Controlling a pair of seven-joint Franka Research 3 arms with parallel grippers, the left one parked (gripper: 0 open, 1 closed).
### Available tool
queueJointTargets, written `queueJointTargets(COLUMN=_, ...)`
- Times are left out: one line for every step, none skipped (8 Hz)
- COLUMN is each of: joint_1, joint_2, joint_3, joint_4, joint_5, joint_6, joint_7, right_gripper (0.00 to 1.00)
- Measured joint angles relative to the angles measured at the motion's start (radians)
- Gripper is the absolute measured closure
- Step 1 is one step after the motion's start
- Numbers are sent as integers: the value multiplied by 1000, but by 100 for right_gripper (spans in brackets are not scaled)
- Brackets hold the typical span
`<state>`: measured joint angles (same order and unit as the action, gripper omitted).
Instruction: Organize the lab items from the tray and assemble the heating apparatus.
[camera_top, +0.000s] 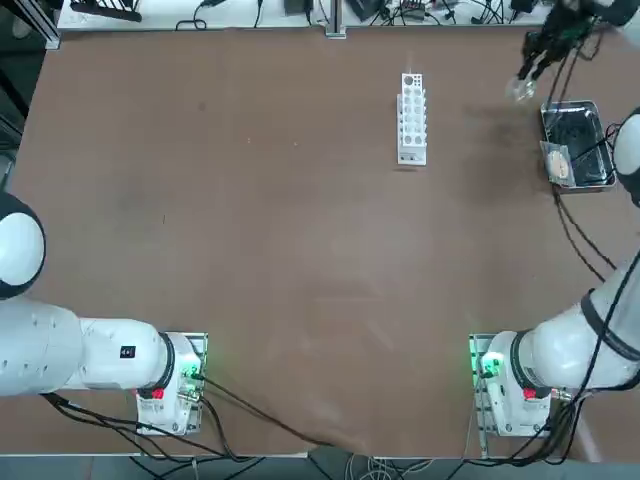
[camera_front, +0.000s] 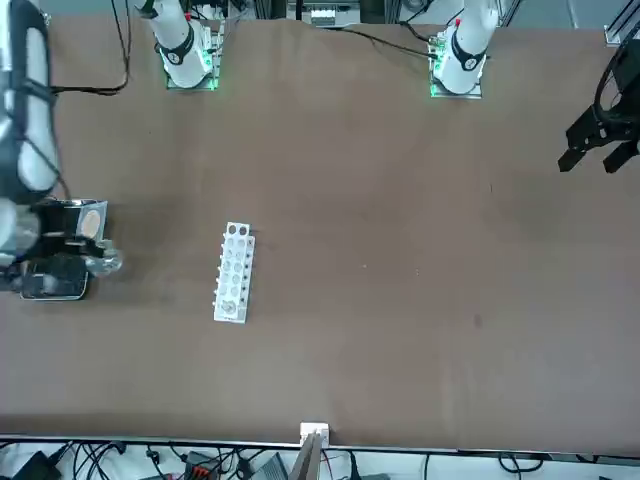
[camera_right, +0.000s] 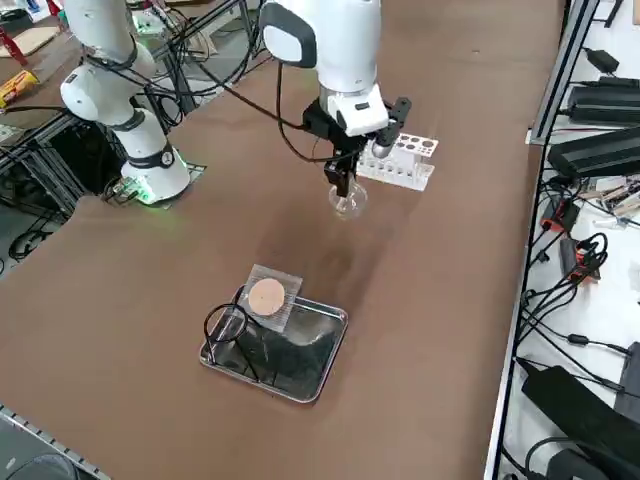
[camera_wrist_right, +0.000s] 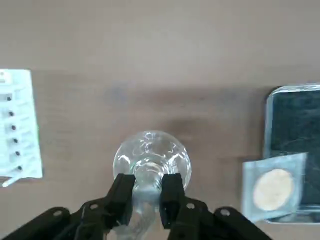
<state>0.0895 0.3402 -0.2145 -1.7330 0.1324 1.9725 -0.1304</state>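
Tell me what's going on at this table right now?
The right arm's claw is shut on the clear burner, holding it above the bare table between the white rack and the metal tray. The black wire tripod sits in the tray, and the mesh square rests tilted on the tray's rim. Nothing is stacked yet.

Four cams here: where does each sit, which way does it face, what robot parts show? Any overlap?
Top: overhead, looking down; both arm bases at the bottom, right gripper far right.
Front: across the table, facing the robot; bases at top, white rack central.
Right side: raised, looking diagonally; right arm holds clear burner above the table, beyond the tray.
Right wrist: looks down past its own fingers shut on the burner.
Shared: all show rack, tray and mesh square.
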Motion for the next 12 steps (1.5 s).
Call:
queueJointTargets(joint_1=35, joint_2=-44, joint_3=0, joint_4=-126, joint_5=-1, joint_6=89, joint_7=28, right_gripper=69)
queueJointTargets(joint_1=58, joint_2=-73, joint_3=0, joint_4=-226, joint_5=-1, joint_6=159, joint_7=45, right_gripper=69)
queueJointTargets(joint_1=83, joint_2=-86, joint_3=0, joint_4=-306, joint_5=-1, joint_6=231, joint_7=66, right_gripper=69)
queueJointTargets(joint_1=114, joint_2=-91, joint_3=1, joint_4=-371, joint_5=-1, joint_6=302, joint_7=92, right_gripper=69)
queueJointTargets(joint_1=144, joint_2=-91, joint_3=1, joint_4=-424, joint_5=-1, joint_6=363, joint_7=107, right_gripper=69)
queueJointTargets(joint_1=158, joint_2=-91, joint_3=1, joint_4=-467, joint_5=-1, joint_6=414, joint_7=115, right_gripper=70)
queueJointTargets(joint_1=160, joint_2=-92, joint_3=0, joint_4=-490, joint_5=-1, joint_6=438, joint_7=115, right_gripper=70)
queueJointTargets(joint_1=160, joint_2=-94, joint_3=-2, joint_4=-497, joint_5=-1, joint_6=443, joint_7=114, right_gripper=70)
queueJointTargets(joint_1=159, joint_2=-99, joint_3=-4, joint_4=-499, joint_5=-12, joint_6=443, joint_7=114, right_gripper=70)
queueJointTargets(joint_1=159, joint_2=-102, joint_3=-5, joint_4=-503, joint_5=-26, joint_6=443, joint_7=114, right_gripper=70)
queueJointTargets(joint_1=159, joint_2=-102, joint_3=-6, joint_4=-505, joint_5=-31, joint_6=443, joint_7=114, right_gripper=70)
queueJointTargets(joint_1=159, joint_2=-102, joint_3=-7, joint_4=-507, joint_5=-34, joint_6=443, joint_7=114, right_gripper=70)
